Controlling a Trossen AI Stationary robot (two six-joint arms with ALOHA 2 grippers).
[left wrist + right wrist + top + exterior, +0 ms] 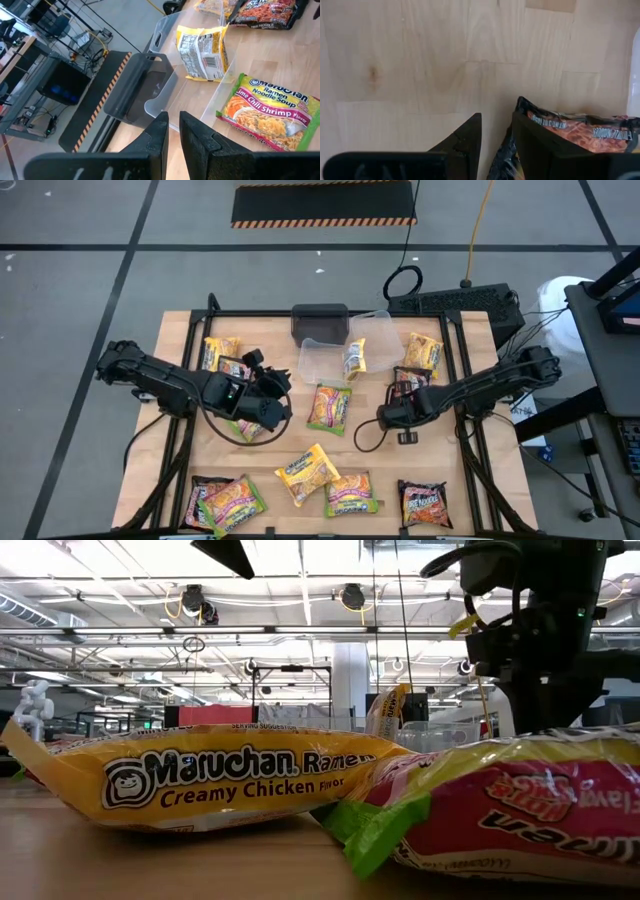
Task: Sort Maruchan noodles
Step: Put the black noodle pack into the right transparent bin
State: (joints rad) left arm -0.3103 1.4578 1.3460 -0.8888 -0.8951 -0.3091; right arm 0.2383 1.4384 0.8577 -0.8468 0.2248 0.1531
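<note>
Several Maruchan noodle packets lie flat on the wooden table [300,435]: yellow, green-edged and dark ones. One yellow packet [202,55] stands on edge inside a clear tub [322,362]. My right gripper [496,116] points down, open, at the near-left corner of a dark packet [410,383]; the packet's crinkled edge [502,155] shows between its fingers. My left gripper [173,120] hangs above the table's left middle [278,392], its fingers a narrow gap apart and empty, aimed toward the tubs. My right gripper comes at the dark packet's edge [520,107] from above, one finger on each side of it. The packet lies flat on the table. Whether either finger touches it, I cannot tell.
A second clear tub [372,330] and a dark grey box [320,320] stand at the far middle. A green-edged shrimp packet [330,405] lies between the two grippers. More packets line the near edge, among them a yellow one [220,785]. Cables loop on the table.
</note>
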